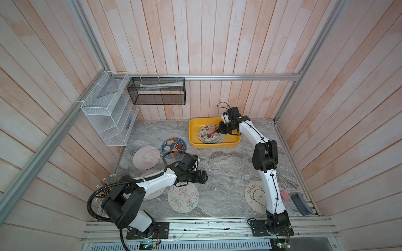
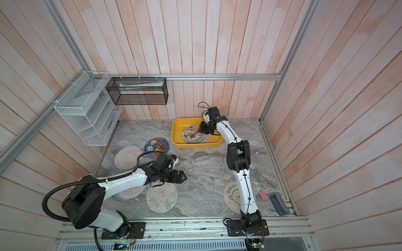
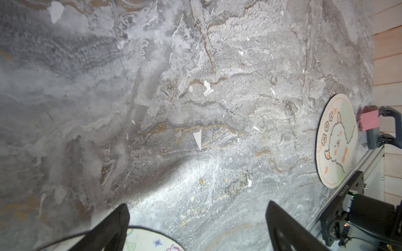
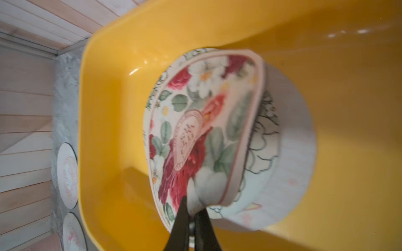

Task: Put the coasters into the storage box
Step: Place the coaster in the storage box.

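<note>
Handling: floral coaster point(image 4: 195, 121) likely light, thin, floppy (curls where pinched) | right gripper point(image 4: 192, 206) nipped on its rim inside storage box point(image 4: 113, 108) | left gripper point(image 3: 198, 204) spread wide, empty | best hold: rim edge

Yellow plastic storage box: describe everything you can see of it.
The yellow plastic storage box is a shallow, glossy rectangular tray with rounded corners and a flared rim. It sits flat on the grey marbled tabletop near the back wall. Inside lies a stack of round coasters; the right gripper holds a rose-printed coaster over them.
</note>
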Tool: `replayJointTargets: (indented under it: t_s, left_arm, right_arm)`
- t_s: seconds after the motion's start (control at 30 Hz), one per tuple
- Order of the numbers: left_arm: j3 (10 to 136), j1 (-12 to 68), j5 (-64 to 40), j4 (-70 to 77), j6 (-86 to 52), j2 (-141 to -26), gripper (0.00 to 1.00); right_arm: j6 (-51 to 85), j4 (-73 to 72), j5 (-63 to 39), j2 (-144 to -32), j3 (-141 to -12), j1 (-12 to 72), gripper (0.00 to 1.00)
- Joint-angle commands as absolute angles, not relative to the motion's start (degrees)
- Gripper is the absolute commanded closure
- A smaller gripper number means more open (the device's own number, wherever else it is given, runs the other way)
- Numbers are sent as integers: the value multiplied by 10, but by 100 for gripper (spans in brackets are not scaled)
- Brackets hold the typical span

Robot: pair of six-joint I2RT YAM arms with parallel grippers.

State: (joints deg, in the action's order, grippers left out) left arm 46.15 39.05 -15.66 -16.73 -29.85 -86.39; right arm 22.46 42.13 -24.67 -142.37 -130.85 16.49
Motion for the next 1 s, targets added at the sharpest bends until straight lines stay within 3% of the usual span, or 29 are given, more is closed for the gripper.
replayJointTargets:
  t_s: [0.0, 0.1, 0.2, 0.57, 0.97]
  left_arm:
    - [454, 388, -148, -168, -300, -854, 1]
    - [456, 388, -149, -168, -300, -856, 1]
    - [456, 388, -149, -166, -301, -856, 0]
    - [465, 388, -151, -162, -298, -863, 0]
    - [490, 388, -170, -154, -290, -892, 0]
  right_arm:
    - [197, 447, -233, -1417, -1297, 158, 68]
    - [189, 452, -223, -1396, -1279, 154, 43]
    - [185, 453, -214, -1369, -1255, 153, 32]
    - [186, 405, -194, -1219, -1075, 147, 27]
    - [260, 324, -181, -908, -679, 102, 12]
